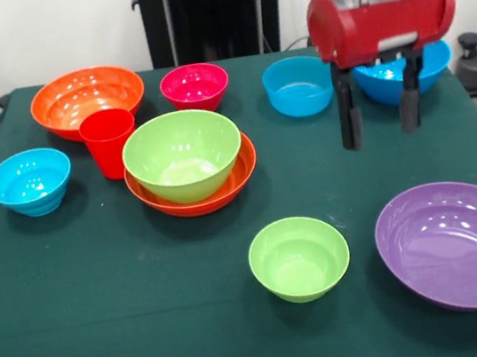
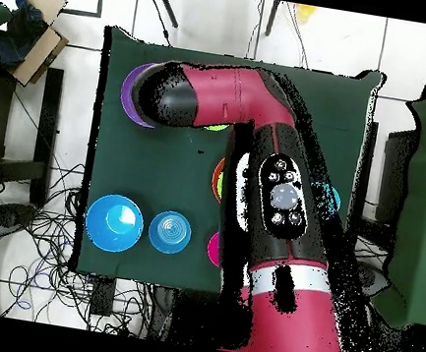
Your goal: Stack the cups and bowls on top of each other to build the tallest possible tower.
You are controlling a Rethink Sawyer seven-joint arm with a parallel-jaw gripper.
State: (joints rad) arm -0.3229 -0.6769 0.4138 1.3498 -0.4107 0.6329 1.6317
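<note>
The tower is one green bowl (image 1: pixel 183 153) nested in a wide orange bowl (image 1: pixel 227 189) at mid table. The red cup (image 1: pixel 109 141) stands upright just to its left. A second orange bowl (image 1: pixel 87 97) and the magenta bowl (image 1: pixel 195 86) sit at the far side. A smaller green bowl (image 1: pixel 299 257) and the purple bowl (image 1: pixel 459 242) sit near the front. Blue bowls sit at the left (image 1: pixel 30 181), the far middle (image 1: pixel 298 86) and behind the gripper (image 1: pixel 381 83). My gripper (image 1: pixel 382 138) hangs open and empty above the cloth, in front of the far right blue bowl.
The green tablecloth (image 1: pixel 108 324) covers the table. In the overhead view the arm (image 2: pixel 275 189) hides most of the middle. The purple bowl (image 2: pixel 129 91) and two blue bowls (image 2: pixel 114 222) (image 2: pixel 169 232) show beside it. Other green-covered tables stand at both sides of the table.
</note>
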